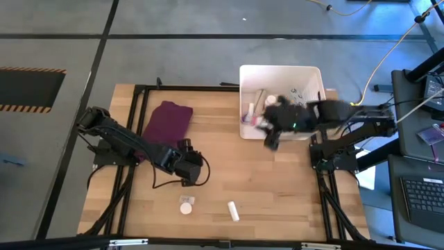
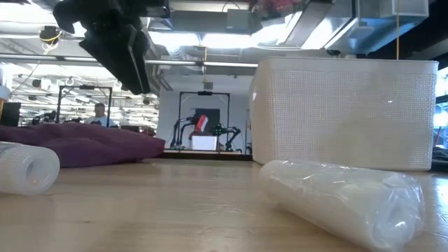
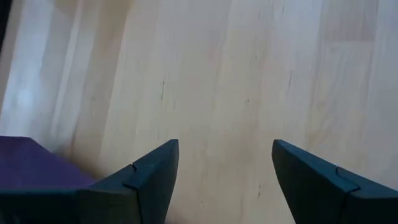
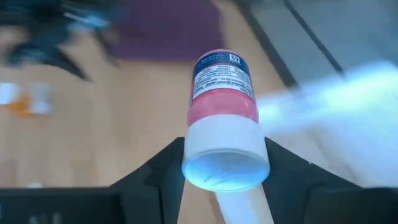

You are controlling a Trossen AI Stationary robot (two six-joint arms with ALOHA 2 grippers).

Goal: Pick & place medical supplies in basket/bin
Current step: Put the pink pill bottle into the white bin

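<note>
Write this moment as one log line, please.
right tool: holding pill bottle at tub | left tool: open, empty | tube: on table

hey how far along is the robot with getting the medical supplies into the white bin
Mostly done: several supplies already lie inside the bin. In hand: the right gripper holds a pink bottle at the bin's near edge. Left: a round container and a white tube on the table. The left gripper hangs open, empty.

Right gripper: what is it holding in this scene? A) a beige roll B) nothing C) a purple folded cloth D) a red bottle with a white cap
D: in the right wrist view the right gripper is shut on the red bottle with a white cap.
</note>
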